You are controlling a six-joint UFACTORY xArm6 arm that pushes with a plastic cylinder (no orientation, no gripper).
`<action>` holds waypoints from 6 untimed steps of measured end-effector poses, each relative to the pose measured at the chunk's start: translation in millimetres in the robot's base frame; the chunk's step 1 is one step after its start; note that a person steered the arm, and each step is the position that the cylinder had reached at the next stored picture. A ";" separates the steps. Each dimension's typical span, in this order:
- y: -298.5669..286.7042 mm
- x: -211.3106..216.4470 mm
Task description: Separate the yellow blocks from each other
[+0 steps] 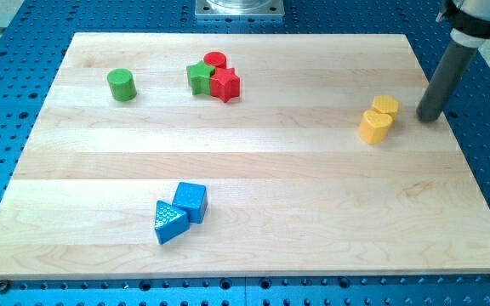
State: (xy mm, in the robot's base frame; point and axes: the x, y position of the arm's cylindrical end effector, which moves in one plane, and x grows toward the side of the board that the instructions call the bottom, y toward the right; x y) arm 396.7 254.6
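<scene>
Presently the bare rod's tip (430,116), with nothing to clamp, rests just right of the two touching yellow blocks (379,119), seemingly placed to wedge them apart.

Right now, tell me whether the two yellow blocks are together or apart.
Together: the yellow blocks sit touching, no board showing between them. My tip stands just off their right side.

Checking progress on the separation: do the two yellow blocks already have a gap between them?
No, the upper yellow block and the lower yellow block touch; my tip stands to the view's right of them.
</scene>
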 end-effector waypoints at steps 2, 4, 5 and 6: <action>-164.5 1.4; -182.7 -15.9; -233.0 3.2; -259.2 5.1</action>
